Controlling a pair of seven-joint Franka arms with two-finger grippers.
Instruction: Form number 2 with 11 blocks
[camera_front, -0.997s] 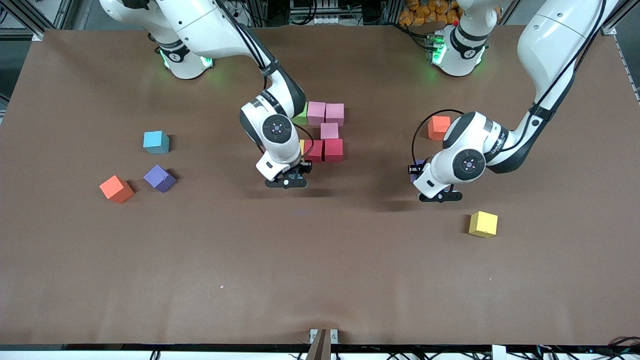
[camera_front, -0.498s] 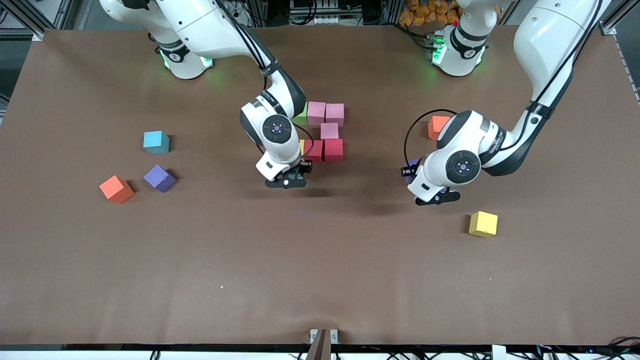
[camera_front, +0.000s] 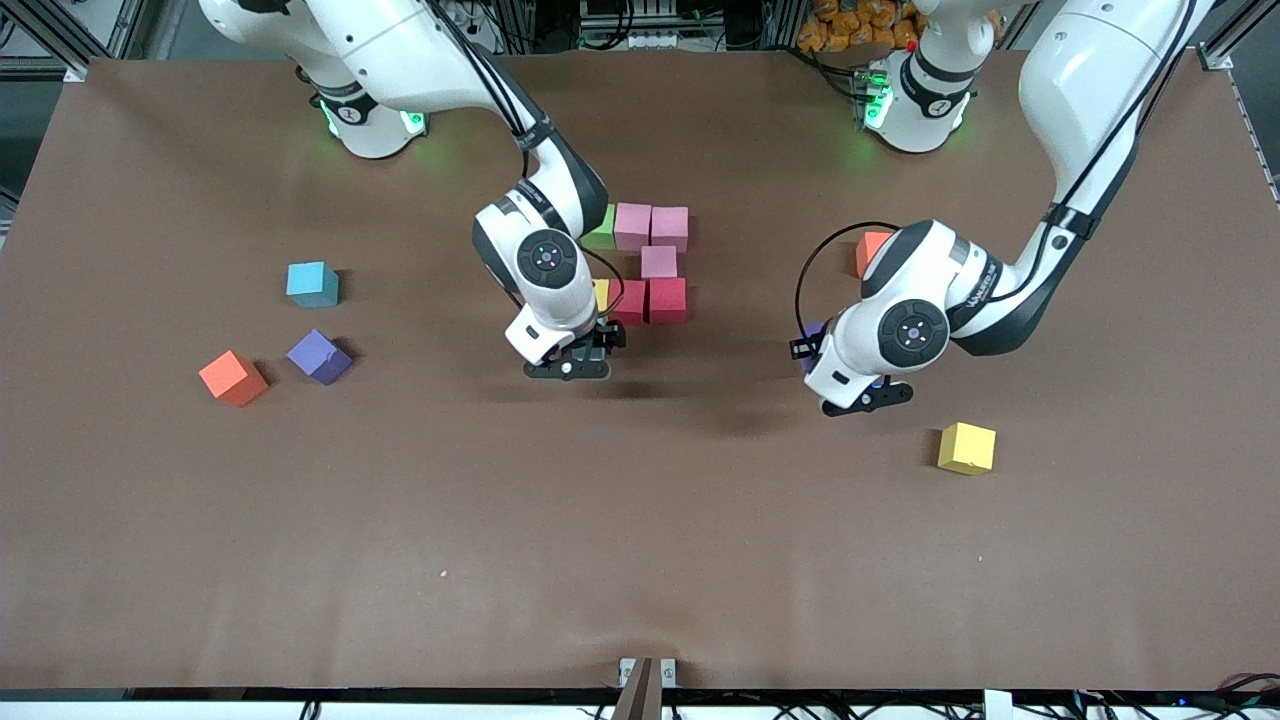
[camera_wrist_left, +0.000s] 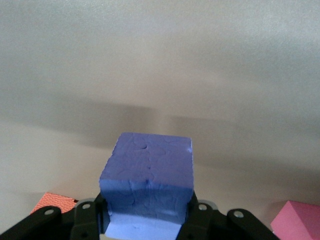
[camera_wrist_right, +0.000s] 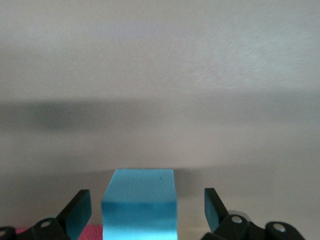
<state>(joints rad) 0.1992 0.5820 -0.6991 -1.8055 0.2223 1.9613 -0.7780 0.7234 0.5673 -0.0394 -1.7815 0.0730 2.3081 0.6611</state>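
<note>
The left gripper (camera_front: 862, 392) is clamped on a purple block (camera_wrist_left: 148, 182), its fingers (camera_wrist_left: 199, 216) pressed to the cube's 2 sides; it hangs over bare table (camera_front: 640, 560) between the unfinished number 2 (camera_front: 648, 265) and a loose yellow block (camera_front: 967, 447). In the front view only a sliver of that purple cube shows past the wrist. An orange block (camera_front: 872, 250) sits partly hidden by the left arm, which carries lettering on its forearm too small to read.

The right gripper (camera_front: 570, 364) has its fingers (camera_wrist_right: 78, 213) spread apart, with a gap on each side of a light blue block (camera_wrist_right: 140, 210) that sits between them on the table, at the edge of the number 2 nearer the camera.

The number 2 so far shows a green block (camera_front: 602, 232) and 2 pink blocks (camera_front: 651, 226) in the row nearest the bases, 1 pink block (camera_front: 659, 261) under them, then a row of a yellow cube (camera_front: 601, 293), mostly hidden by the right wrist, and 2 red blocks (camera_front: 649, 300).

Toward the right arm's end of the table lie 3 loose cubes, well apart from the digit: a second light blue block (camera_front: 312, 284), a second purple block (camera_front: 319, 356) and a second orange block (camera_front: 233, 378).
</note>
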